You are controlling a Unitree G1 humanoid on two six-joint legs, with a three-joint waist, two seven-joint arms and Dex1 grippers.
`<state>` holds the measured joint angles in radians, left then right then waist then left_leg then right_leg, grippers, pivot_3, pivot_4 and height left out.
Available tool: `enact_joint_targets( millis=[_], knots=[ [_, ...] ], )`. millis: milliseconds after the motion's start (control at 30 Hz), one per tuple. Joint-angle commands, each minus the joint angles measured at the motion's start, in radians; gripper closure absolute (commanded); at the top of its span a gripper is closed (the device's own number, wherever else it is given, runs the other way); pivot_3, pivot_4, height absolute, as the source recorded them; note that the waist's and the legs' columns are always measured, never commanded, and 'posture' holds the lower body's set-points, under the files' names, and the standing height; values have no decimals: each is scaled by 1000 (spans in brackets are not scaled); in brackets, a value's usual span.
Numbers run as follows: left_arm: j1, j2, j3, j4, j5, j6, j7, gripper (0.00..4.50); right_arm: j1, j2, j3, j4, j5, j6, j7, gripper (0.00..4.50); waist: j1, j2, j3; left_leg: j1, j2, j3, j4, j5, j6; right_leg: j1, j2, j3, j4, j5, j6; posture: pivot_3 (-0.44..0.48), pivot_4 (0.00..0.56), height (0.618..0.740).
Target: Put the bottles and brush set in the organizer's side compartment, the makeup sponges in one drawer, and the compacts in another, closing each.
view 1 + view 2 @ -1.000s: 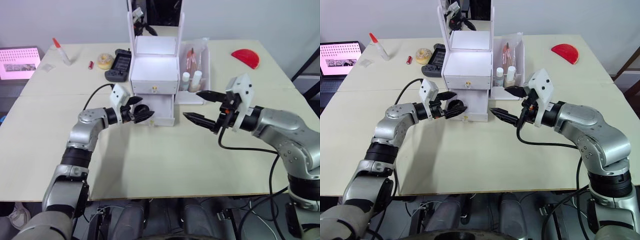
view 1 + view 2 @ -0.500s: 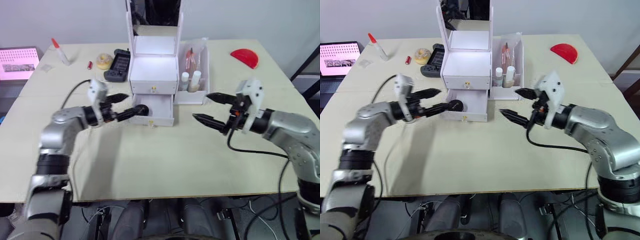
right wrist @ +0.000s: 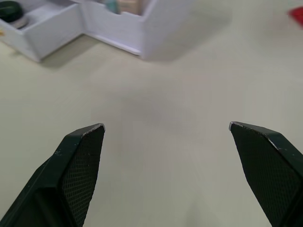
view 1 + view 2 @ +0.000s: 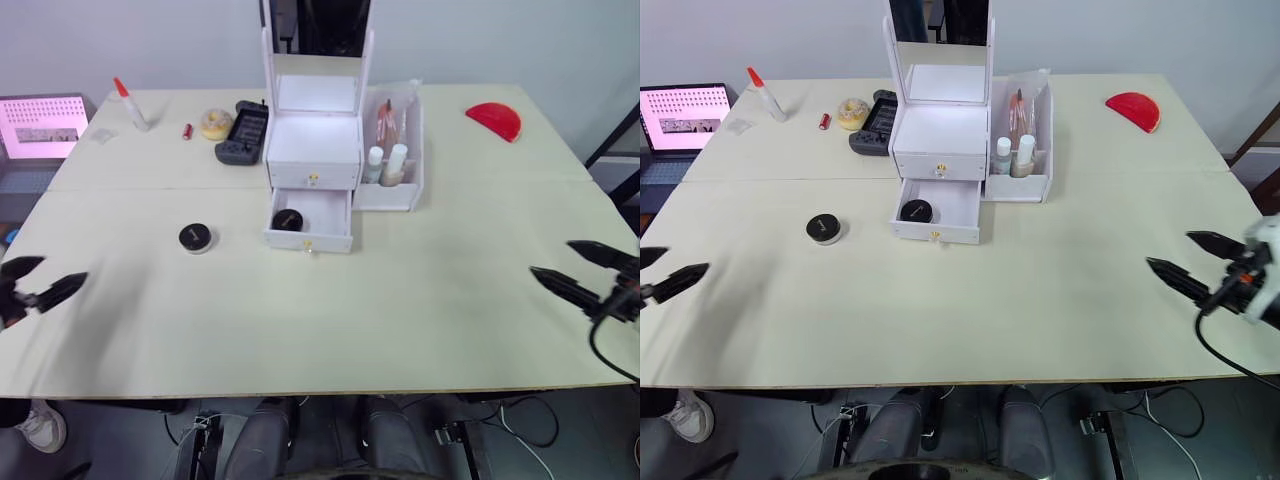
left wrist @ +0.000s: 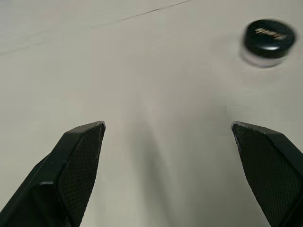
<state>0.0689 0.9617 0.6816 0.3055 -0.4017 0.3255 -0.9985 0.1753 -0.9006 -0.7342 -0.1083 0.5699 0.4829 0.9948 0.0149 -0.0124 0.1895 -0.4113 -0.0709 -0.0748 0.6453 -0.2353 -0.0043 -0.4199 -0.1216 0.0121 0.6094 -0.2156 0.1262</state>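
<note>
I am seeing the left gripper [image 4: 662,272] hanging low at the bench's [image 4: 330,330] left edge, fingers spread and empty, arm cut off by the frame. The right gripper [image 4: 582,270] is sitting at the right edge, fingers likewise parted, holding nothing. One compact [image 4: 195,237] is lying on the bench left of the organizer [image 4: 312,150]; another compact [image 4: 287,220] is resting inside the open lower drawer [image 4: 310,220]. Bottles [image 4: 385,165] and the brush set [image 4: 383,115] are standing in the side compartment. I cannot make out any sponges.
</note>
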Motion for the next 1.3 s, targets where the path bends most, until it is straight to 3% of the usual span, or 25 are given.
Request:
enact_joint_targets(
  millis=[33, 467, 700, 800, 967, 1100, 1300],
  knots=[
    [30, 29, 73, 7, -2, -46, 0, 16, 20, -13, -70, 104, -22, -72, 30, 0, -2, 0, 0, 0, 0, 0, -1, 0, 0, 0, 0, 0, 0, 0, 0, 0, 150, 738],
    [35, 24, 67, -8, -14, -53, 20, 16, 15, 5, -48, 128, -15, -98, 12, 0, -8, 1, 0, 0, 1, 2, -4, 0, 0, -4, 1, 2, 0, 0, 0, 0, 150, 738],
    [-2, -61, -4, -179, -64, 62, 96, 16, -46, 3, -22, -71, 78, 21, -50, 0, -4, 2, -1, 0, 1, 3, -4, 0, 0, -4, 0, 3, 0, 0, 0, 0, 150, 738],
    [-33, -176, -98, -369, -100, 130, 193, 16, -156, -8, 64, -217, 180, 117, -98, 0, -4, 1, -1, 0, 1, 3, -4, 0, 0, -4, 0, 3, 0, 0, 0, 0, 150, 738],
    [-103, -293, -208, -459, -85, 173, 313, 16, -356, -16, 262, -329, 235, 212, -155, 0, -4, 0, 0, 0, 1, 2, -2, 2, 3, -4, 3, 3, 2, 1, 0, 0, 150, 738],
    [-223, -370, -315, -365, 18, 120, 438, 16, -605, 44, 474, -285, 218, 222, -140, 0, -3, 0, 0, 0, 0, 3, 0, 2, 3, -4, 3, 3, 3, 1, 0, 0, 150, 738],
    [-314, -426, -383, -250, 65, 72, 479, 16, -727, 76, 610, -212, 172, 205, -73, 0, -2, -2, -1, -1, -2, 3, 0, 2, 4, -4, 3, 2, 3, 3, 4, 0, 150, 738]
  ],
)
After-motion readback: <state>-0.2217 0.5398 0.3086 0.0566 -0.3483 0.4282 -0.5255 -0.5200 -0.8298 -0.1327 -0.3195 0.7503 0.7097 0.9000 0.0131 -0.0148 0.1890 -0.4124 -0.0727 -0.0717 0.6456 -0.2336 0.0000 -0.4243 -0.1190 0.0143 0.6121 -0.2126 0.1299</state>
